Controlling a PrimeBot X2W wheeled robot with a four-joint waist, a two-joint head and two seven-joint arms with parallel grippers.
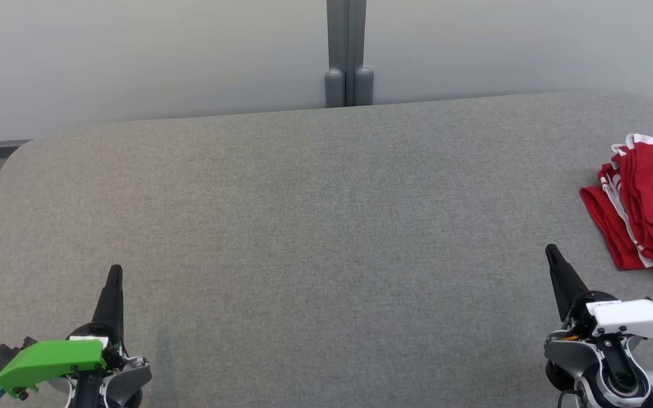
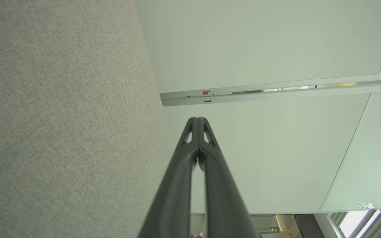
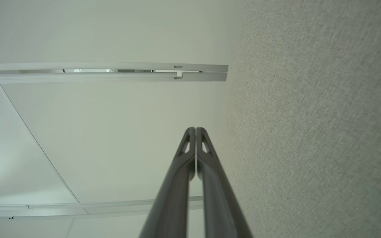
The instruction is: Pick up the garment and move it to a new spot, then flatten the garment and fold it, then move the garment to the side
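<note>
Head view. Garment [image 1: 647,204]: red cloth with white striped trim, lying in a bunched, layered heap at the right edge of the frame, mid-height, on the grey fabric table [image 1: 315,215]. The frame edge cuts it off, so its full outline cannot be told. The visible folds and white stripes run from upper left to lower right, so the long axis of the visible part is close to top-to-bottom, leaning a little right at the lower end. A white-edged hem sits at its upper end; a red flap sticks out toward the left at mid-height.

Left gripper [image 1: 115,271]: lower left of frame, under a green wrist cover [image 1: 49,360], fingers pressed together into one dark spike pointing up the frame. It is well apart from the garment and holds nothing.

Right gripper [image 1: 551,250]: lower right, under a white wrist cover [image 1: 635,317], fingers together, tip leaning slightly left. It is near the garment's lower left corner but not touching it.

Left wrist view: left gripper [image 2: 197,119] tips meet with nothing between them; table at frame left.

Right wrist view: right gripper [image 3: 195,129] tips meet with nothing between them; table at frame right.

A grey post [image 1: 346,56] stands against the pale wall, top centre of the head view.
</note>
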